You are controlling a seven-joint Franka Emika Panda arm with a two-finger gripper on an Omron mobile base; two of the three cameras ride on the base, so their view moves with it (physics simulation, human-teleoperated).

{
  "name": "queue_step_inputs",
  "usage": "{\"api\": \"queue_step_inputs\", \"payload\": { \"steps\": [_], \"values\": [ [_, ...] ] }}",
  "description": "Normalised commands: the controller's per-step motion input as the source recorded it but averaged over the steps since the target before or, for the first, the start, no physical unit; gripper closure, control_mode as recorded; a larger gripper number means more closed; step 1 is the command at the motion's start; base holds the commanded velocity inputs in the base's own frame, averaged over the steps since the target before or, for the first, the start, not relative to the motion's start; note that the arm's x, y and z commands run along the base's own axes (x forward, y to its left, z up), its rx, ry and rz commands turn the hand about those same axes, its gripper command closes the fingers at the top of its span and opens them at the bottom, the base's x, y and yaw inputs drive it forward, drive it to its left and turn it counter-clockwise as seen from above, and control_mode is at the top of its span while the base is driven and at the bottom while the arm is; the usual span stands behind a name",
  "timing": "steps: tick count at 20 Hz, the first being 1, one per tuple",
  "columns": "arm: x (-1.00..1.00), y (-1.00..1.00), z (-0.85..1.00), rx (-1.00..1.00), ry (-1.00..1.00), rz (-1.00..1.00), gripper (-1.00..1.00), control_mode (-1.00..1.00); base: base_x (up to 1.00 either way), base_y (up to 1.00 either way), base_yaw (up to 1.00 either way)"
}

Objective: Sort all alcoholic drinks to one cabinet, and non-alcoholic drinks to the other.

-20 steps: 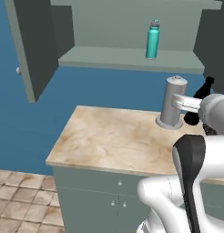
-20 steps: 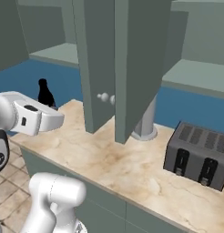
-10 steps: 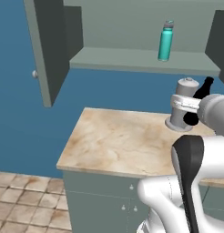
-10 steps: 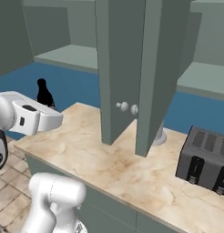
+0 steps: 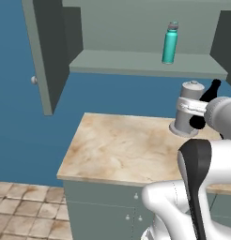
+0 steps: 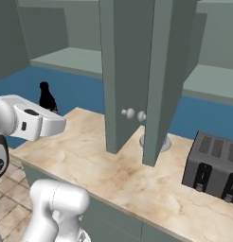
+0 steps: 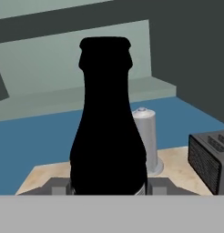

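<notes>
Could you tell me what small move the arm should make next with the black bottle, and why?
Probably lift the small black bottle, which sits between the gripper's fingers, toward the open cabinet shelf; the teal flask already stands there, and both are non-alcoholic.

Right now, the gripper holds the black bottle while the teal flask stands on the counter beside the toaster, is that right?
Not quite: the teal flask stands on the open cabinet's shelf, as the left base view shows, not on the counter. The rest holds: the gripper does hold the black bottle, and the toaster sits on the counter.
</notes>
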Motion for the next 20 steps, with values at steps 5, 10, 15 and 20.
{"api": "queue_step_inputs", "payload": {
  "steps": [5, 10, 15, 20],
  "values": [
    [0.00, 0.00, 0.00, 0.00, 0.00, 0.00, 1.00, 1.00, 0.69, 0.33, -0.02],
    [0.00, 0.00, 0.00, 0.00, 0.00, 0.00, 1.00, 1.00, 0.59, 0.21, 0.00],
    [0.00, 0.00, 0.00, 0.00, 0.00, 0.00, 1.00, 1.00, 0.48, 0.23, 0.00],
    [0.26, 0.22, 0.00, 0.00, 0.06, 0.05, 1.00, -1.00, 0.08, 0.06, 0.00]
  ]
}}
